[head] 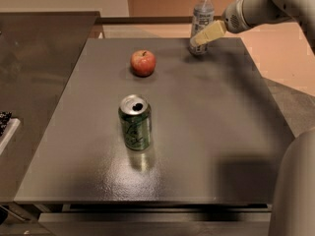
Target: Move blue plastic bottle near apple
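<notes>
The blue plastic bottle (202, 14) stands upright at the far edge of the grey table (206, 132), with a white cap and pale label. The red apple (143, 63) sits to its left and a little nearer. My gripper (197, 40) reaches in from the right at the bottle's lower part and overlaps its base. The arm (261, 6) comes from the upper right. I cannot tell whether the gripper holds the bottle.
A green soda can (135, 122) stands upright in the middle of the table, nearer than the apple. A dark counter (39, 58) adjoins the table's left side. Part of the robot's body (295, 191) fills the lower right corner.
</notes>
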